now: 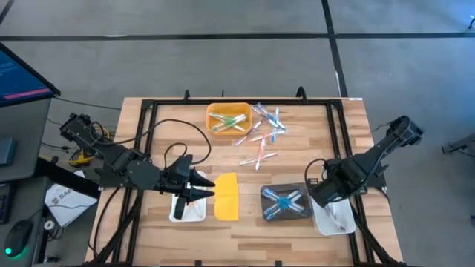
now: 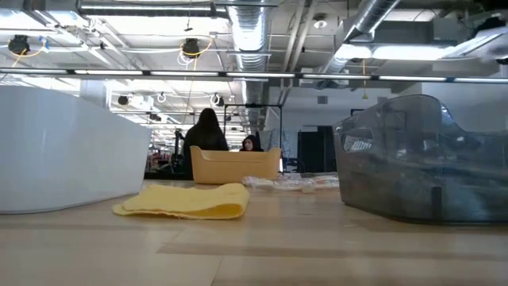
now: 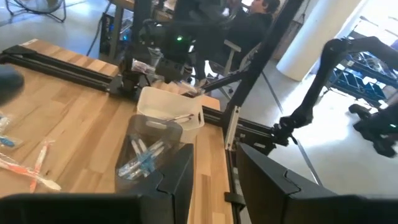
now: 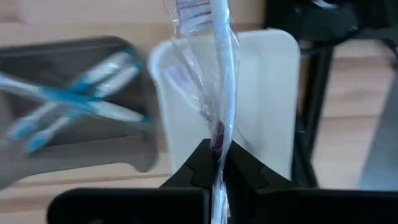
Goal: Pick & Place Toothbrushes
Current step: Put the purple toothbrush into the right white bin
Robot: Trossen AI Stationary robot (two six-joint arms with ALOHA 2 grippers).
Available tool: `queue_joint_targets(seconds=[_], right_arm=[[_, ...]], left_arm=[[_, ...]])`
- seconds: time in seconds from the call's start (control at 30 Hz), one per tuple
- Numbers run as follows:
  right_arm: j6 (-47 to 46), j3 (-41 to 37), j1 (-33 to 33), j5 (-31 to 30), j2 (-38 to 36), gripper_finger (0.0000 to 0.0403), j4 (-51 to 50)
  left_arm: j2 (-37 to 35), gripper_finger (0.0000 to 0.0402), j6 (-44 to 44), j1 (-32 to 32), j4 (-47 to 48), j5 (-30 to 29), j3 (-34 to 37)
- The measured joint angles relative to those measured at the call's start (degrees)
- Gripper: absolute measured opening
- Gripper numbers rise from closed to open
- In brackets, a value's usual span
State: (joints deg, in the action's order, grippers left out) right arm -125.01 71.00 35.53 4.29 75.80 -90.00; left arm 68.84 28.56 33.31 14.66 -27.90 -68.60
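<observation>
My right gripper (image 4: 219, 155) is shut on a white toothbrush in a clear wrapper (image 4: 222, 74), above the right white tray (image 4: 261, 93) (image 1: 334, 219). Beside that tray stands a grey tray (image 1: 286, 202) with blue toothbrushes (image 4: 74, 102). An orange tray (image 1: 228, 119) at the far side holds green ones. Loose pink, blue and white toothbrushes (image 1: 263, 137) lie flat on the wood next to it. My left gripper (image 1: 206, 187) (image 3: 214, 180) is open and empty, over the left white tray (image 1: 185, 209). Neither gripper shows in the low view. My right gripper pinches the wrapped white toothbrush between its two fingers near one end (image 4: 219, 134), wrapper and stick together. The fingers slant down from above. The toothbrush runs on ahead along the line of the fingers, over the white tray; whether its far end touches the tray cannot be told.
A yellow cloth (image 1: 226, 196) (image 2: 186, 202) lies between the left white tray and the grey tray. A black frame rail (image 1: 245, 104) runs around the table. People sit in the room behind the table (image 2: 208, 135). Bare wood (image 1: 312, 148) lies right of the loose pile.
</observation>
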Motion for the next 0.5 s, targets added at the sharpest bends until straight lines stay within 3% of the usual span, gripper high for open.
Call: queue_joint_targets(seconds=[0.23,0.5], right_arm=[[-2.4,-7.0,5.2,11.9,0.0,0.0011,2.1],[-3.0,-17.6,3.7,16.9,0.4,0.0011,14.5]], left_arm=[[0.0,0.0117,-0.1,1.3,0.6,0.2,0.0],[0.0,0.0117,-0.2,1.0,0.8,0.2,0.0]])
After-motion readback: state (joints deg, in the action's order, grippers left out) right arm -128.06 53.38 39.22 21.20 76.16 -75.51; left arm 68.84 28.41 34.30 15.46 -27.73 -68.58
